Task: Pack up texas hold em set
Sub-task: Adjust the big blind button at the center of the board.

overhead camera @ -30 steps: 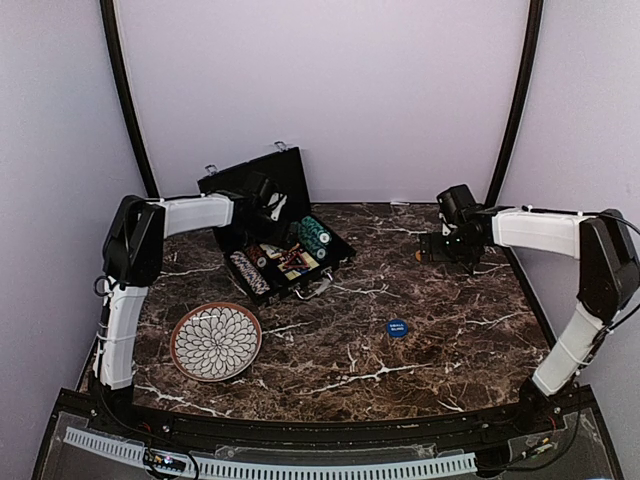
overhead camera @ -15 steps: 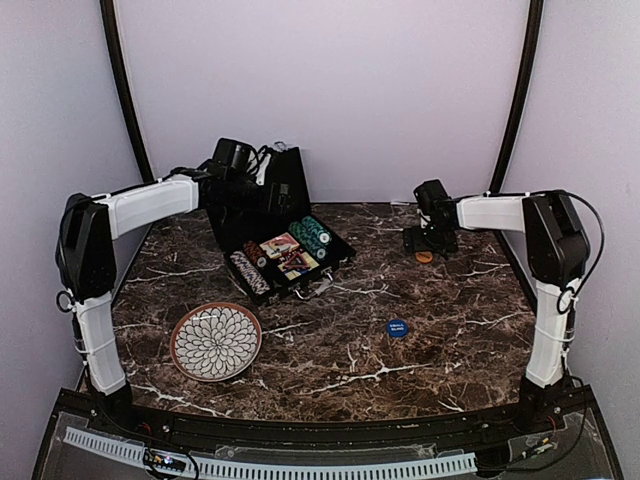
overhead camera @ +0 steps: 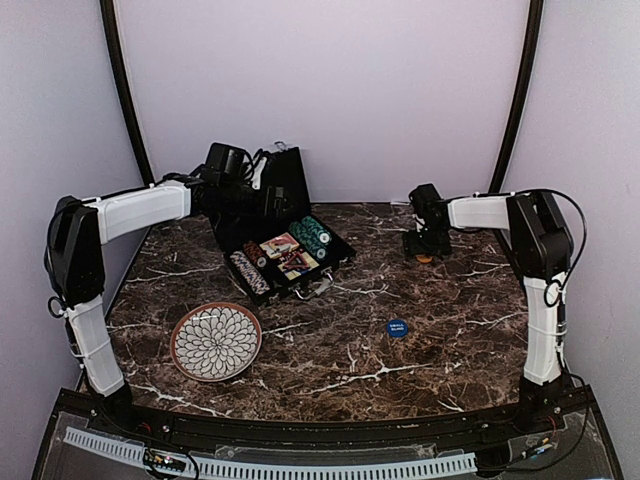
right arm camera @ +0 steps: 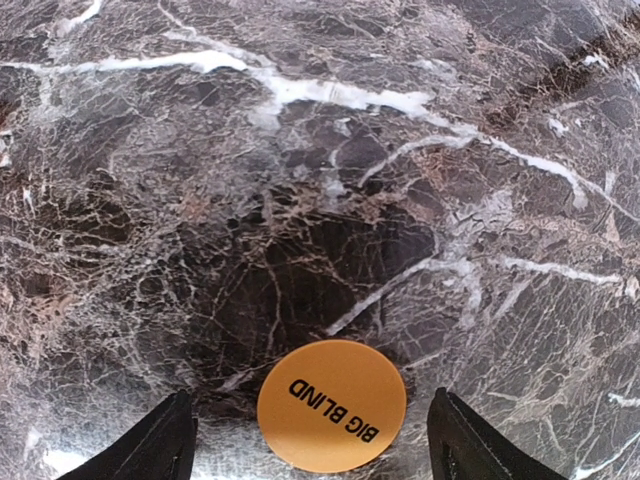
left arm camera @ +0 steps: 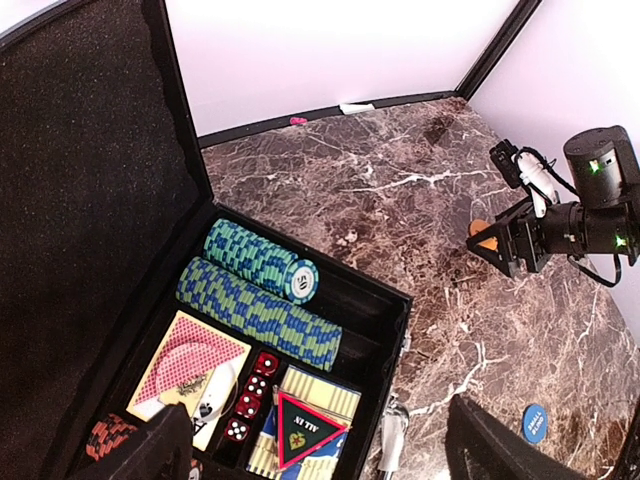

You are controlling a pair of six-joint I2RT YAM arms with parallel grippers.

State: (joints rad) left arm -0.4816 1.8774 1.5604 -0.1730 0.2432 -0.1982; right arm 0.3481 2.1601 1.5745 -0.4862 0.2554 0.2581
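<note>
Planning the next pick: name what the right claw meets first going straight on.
Likely the orange button, flat on the table right under the right claw; the gap is unclear.

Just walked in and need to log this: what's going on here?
A poker set is being packed up. The left tool hovers open over the open black briefcase, which holds chips, cards and dice. The right tool stands open astride the orange Big Blind button on the table, not gripping it. A blue button lies loose nearer the front.
</note>
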